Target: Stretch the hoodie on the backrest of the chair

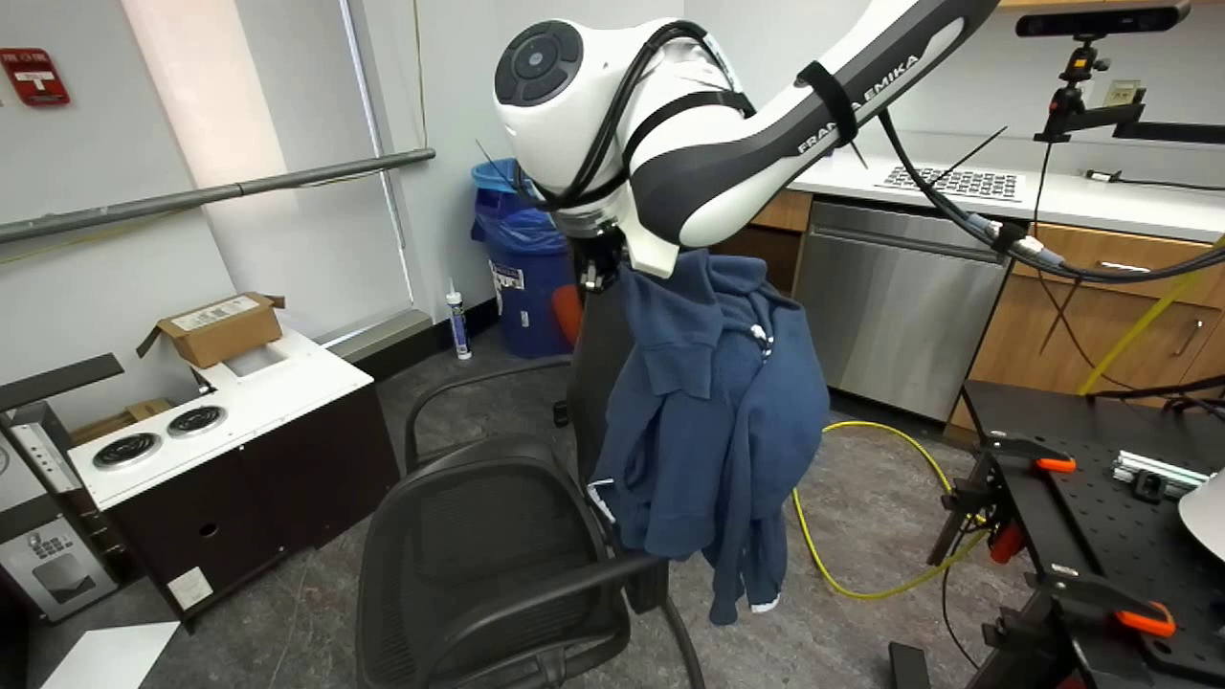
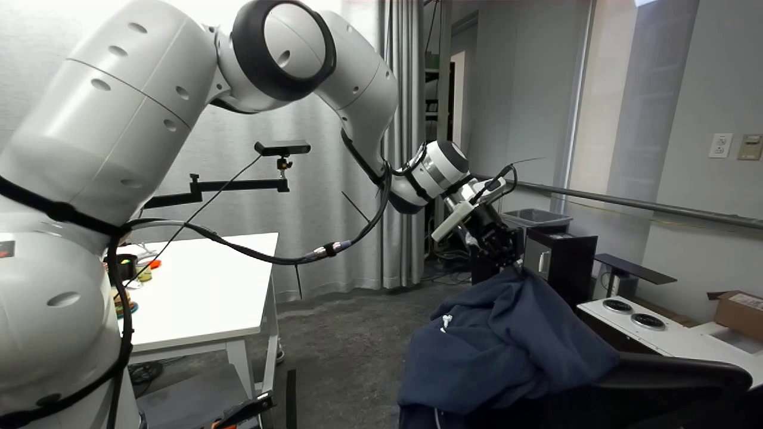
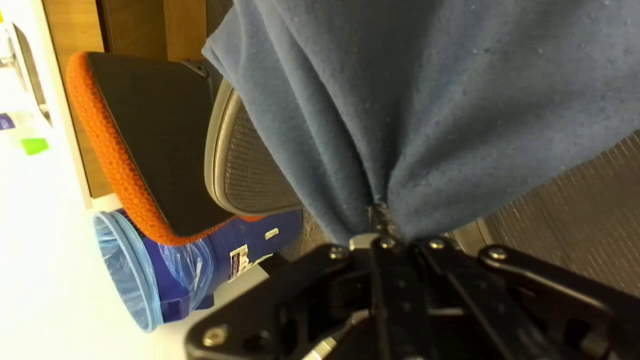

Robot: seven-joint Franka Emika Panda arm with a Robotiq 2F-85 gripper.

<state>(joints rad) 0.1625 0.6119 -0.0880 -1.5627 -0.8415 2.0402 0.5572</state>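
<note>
Hoodie point(image 1: 732, 411) hangs pinched in the jaws of an arm point(image 1: 751, 158) lettered "EMIKA".

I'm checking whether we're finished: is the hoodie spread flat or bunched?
Bunched: the hoodie hangs in folds in an exterior view, leaving part of the backrest bare; in the wrist view, the gripper pinches it.

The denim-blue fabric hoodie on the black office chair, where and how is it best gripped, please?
I'd probably pinch the hoodie at its raised peak, from above: its folds converge there, where the black two-fingered gripper holds them.
</note>
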